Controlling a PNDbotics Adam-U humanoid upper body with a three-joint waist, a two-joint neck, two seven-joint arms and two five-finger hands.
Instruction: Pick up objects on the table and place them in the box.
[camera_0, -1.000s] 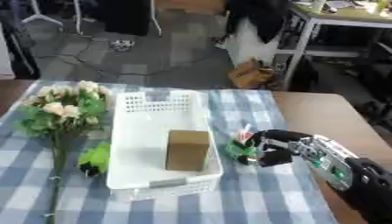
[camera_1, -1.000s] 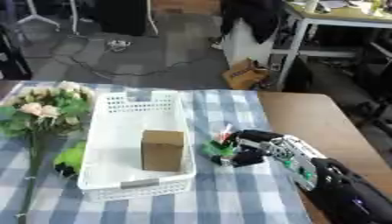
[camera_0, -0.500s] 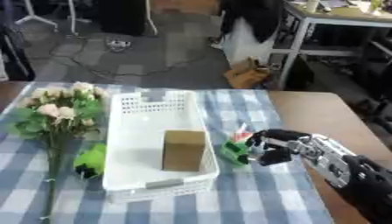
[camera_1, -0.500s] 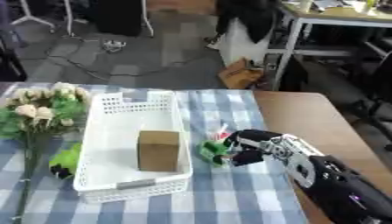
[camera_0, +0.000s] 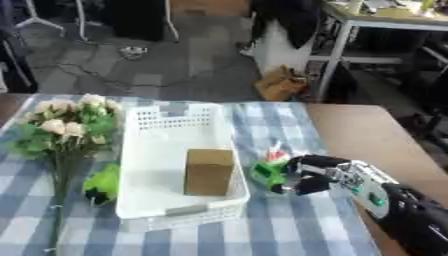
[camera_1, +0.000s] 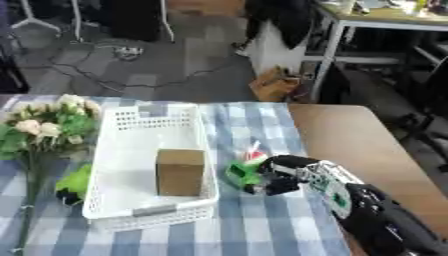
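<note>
A white slotted basket (camera_0: 154, 146) stands on the checked cloth with a brown cardboard box (camera_0: 208, 171) inside it. Just right of the basket lies a small green object (camera_0: 265, 172) with a red and white tip. My right hand (camera_0: 313, 174) comes in from the lower right, fingers open at that green object's right side. A bunch of pale flowers (camera_0: 64, 126) lies left of the basket, and a green toy (camera_0: 102, 183) sits by the basket's left wall. My left hand shows in neither view.
A blue and white checked cloth (camera_0: 289, 232) covers the table, with bare brown wood (camera_0: 367, 135) at its right. Beyond the far edge are a floor with cables, a metal desk frame (camera_0: 337, 40) and a brown bag (camera_0: 278, 83).
The camera has tilted, shifting the whole scene slightly. My right hand has stayed open at the green object beside the basket, edging a little away from the basket.
</note>
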